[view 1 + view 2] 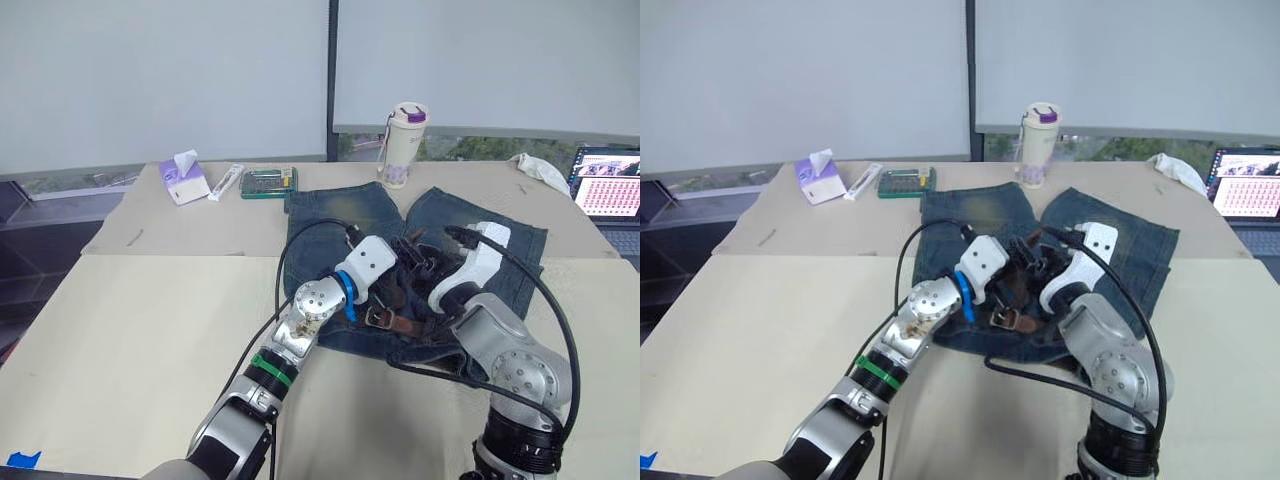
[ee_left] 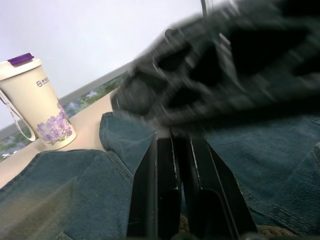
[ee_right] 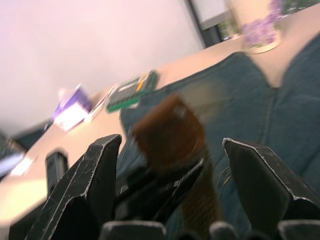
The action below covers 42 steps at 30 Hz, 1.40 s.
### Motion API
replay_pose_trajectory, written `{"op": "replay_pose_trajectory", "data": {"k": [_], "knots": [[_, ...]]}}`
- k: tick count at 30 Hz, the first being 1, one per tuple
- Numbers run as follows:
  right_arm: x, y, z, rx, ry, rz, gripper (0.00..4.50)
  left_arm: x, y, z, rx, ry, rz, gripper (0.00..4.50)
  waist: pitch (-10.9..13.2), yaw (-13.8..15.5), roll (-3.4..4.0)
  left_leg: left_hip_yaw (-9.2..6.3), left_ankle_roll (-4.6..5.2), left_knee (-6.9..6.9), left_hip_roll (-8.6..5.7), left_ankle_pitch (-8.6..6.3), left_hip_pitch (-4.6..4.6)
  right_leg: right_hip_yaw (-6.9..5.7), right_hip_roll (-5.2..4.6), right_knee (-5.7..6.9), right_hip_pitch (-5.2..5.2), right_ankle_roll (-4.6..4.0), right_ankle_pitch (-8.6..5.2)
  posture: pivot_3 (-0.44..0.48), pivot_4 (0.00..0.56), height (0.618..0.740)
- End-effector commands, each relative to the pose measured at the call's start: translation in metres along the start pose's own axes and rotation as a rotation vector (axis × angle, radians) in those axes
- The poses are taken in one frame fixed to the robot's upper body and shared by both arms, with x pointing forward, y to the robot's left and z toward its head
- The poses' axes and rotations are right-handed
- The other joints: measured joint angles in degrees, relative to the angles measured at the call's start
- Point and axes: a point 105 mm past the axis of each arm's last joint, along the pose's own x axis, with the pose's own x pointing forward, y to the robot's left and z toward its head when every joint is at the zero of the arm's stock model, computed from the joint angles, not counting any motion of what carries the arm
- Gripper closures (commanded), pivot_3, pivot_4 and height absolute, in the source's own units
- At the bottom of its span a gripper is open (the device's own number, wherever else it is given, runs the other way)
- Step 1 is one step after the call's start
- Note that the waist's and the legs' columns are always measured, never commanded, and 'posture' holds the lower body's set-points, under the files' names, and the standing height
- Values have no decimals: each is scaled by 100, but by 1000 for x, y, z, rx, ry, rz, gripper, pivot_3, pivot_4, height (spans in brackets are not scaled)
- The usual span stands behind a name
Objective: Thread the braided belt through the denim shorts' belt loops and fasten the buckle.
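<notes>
While right gripper (image 3: 172, 150) gapes, left gripper (image 2: 180, 150) clamps braided belt (image 1: 400, 322).

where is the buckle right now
In the left eye view the buckle lies on the waistband end of the denim shorts, at the near end of the bunched braided belt, between the left gripper and the right gripper.

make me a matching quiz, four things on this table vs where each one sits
Things:
1. white tumbler with purple flowers and lid
2. purple tissue pack
3. open laptop
4. dark brown braided belt

Places:
A. far right edge of the table
B. bunched on the blue denim shorts, between the two arms
C. far left of the table
D. just beyond the shorts' leg ends

Pairs: 1-D, 2-C, 3-A, 4-B
</notes>
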Motion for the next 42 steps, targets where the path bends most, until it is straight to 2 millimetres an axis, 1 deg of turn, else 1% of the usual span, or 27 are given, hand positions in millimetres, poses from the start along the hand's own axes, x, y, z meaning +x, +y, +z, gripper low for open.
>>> {"op": "replay_pose_trajectory", "data": {"k": [1,3,6,8,10,11,12,15,17,18,20,22,23,24,25,26,27,29,30,31,33,35,37,39,40,42], "knots": [[0,5,12,-5,-62,-10,1105,1,0,13,50,-57,15,4500,0,-13,0,0,0,0,1,1,1,0,1,4,0,0,0,0,150,740],[0,5,12,5,-66,-16,1666,1,-1,13,55,-60,15,4500,0,-35,1,2,0,0,0,3,2,0,1,8,0,0,-1,0,150,740],[0,10,9,2,-59,1,2769,2,0,12,44,-60,21,4500,-1,-55,1,2,1,1,0,4,2,-1,1,12,0,1,-1,0,150,740],[-1,11,9,2,-58,2,3411,1,-1,12,37,-63,14,4500,-1,-55,1,1,2,2,0,5,2,-1,1,12,0,1,-1,0,150,740],[0,11,8,-1,-57,5,3992,0,-2,14,-52,-81,-2,4500,-1,-66,2,1,2,2,0,5,2,-1,1,13,0,0,-1,0,150,740],[0,11,8,-2,-56,7,4366,-1,-3,14,-77,-89,-9,3735,-2,-75,3,1,2,2,1,5,2,-1,1,13,0,0,0,0,150,740],[0,12,8,-4,-55,8,4500,-1,-3,15,-90,-94,-13,3423,-1,-80,2,1,2,2,2,5,3,-1,2,14,0,0,-1,0,150,740],[1,9,7,-11,-54,-3,4500,-5,-5,15,-134,-113,-57,2392,-2,-97,3,2,2,2,1,5,3,-2,2,15,0,0,-1,0,150,740],[1,5,8,-11,-57,-18,4500,-8,-4,19,-127,-137,-78,1738,-2,-111,3,2,3,3,2,5,3,-1,2,15,0,0,-1,0,150,740],[1,3,9,-15,-56,-20,4500,-9,-1,22,-128,-157,-74,1415,-2,-113,3,2,3,3,2,5,3,-1,2,16,0,0,-1,0,150,740],[-2,-5,12,-63,-48,-24,4500,-14,12,34,-164,-232,-62,724,-2,-113,3,2,3,4,1,5,3,-1,3,17,0,-1,0,0,150,740],[-6,-17,16,-101,-35,-29,4500,-22,25,46,-140,-300,-86,99,-2,-111,4,3,4,7,1,6,2,-1,2,17,0,-1,0,0,150,740],[-8,-21,18,-109,-30,-28,4500,-25,29,49,-120,-319,-107,18,-2,-107,3,5,4,8,1,5,2,-1,2,16,1,-1,0,0,150,740],[-13,-28,18,-135,-2,-24,4500,-28,43,53,-127,-329,-110,18,-2,-98,3,7,4,12,1,6,-1,-5,2,16,2,-1,-1,0,150,740],[-17,-33,19,-153,20,-20,4500,-30,54,57,-138,-337,-111,18,-2,-92,3,12,5,17,1,6,-3,-7,3,16,2,-1,-1,0,150,740],[-24,-40,19,-187,68,-2,4500,-32,71,59,-147,-317,-101,18,-2,-99,3,17,6,23,-1,6,-10,-9,3,16,2,-1,-1,0,150,740],[-30,-44,19,-209,103,12,4500,-34,82,61,-153,-304,-95,18,-2,-91,3,18,9,28,0,5,-12,-10,4,16,2,-1,-1,0,150,740],[-41,-47,18,-237,188,66,4500,-32,97,44,-116,-134,-58,18,-2,-108,3,24,22,45,-1,-2,-19,-11,4,16,6,-1,-1,0,150,740],[-48,-48,16,-247,241,94,4500,-33,96,31,-115,-31,-89,18,-3,-119,5,27,27,46,-1,-4,-15,-11,6,15,13,0,-2,0,150,740],[-53,-49,14,-253,278,112,4500,-34,96,22,-118,38,-113,18,-3,-124,6,27,31,46,0,-5,-8,-10,7,16,19,3,-4,0,150,740],[-62,-55,10,-284,343,113,4500,-40,85,21,-144,13,-201,18,-4,-127,7,30,39,46,1,-10,10,-10,9,15,41,8,-10,0,150,740],[-68,-68,9,-343,385,70,4500,-48,68,9,-171,46,-314,18,-4,-116,6,29,41,46,2,-12,17,-12,8,12,50,8,-13,0,150,740],[-70,-77,14,-371,385,40,4500,-57,48,-2,-239,79,-441,18,-3,-117,4,29,41,47,0,-11,14,-10,4,12,49,8,-13,0,150,740],[-70,-80,20,-369,369,33,4500,-60,38,-5,-282,72,-494,18,-1,-119,1,29,41,51,-1,-12,13,-9,4,14,48,8,-13,0,150,740],[-70,-80,21,-366,362,32,4500,-60,36,-5,-289,67,-505,582,1,-117,-2,28,41,51,1,-11,12,-9,4,14,48,7,-13,0,150,740],[-69,-81,23,-369,353,26,4500,-59,34,-14,-283,94,-495,1150,4,-110,-7,27,41,52,3,-11,12,-10,5,15,48,7,-13,0,150,740]]}}
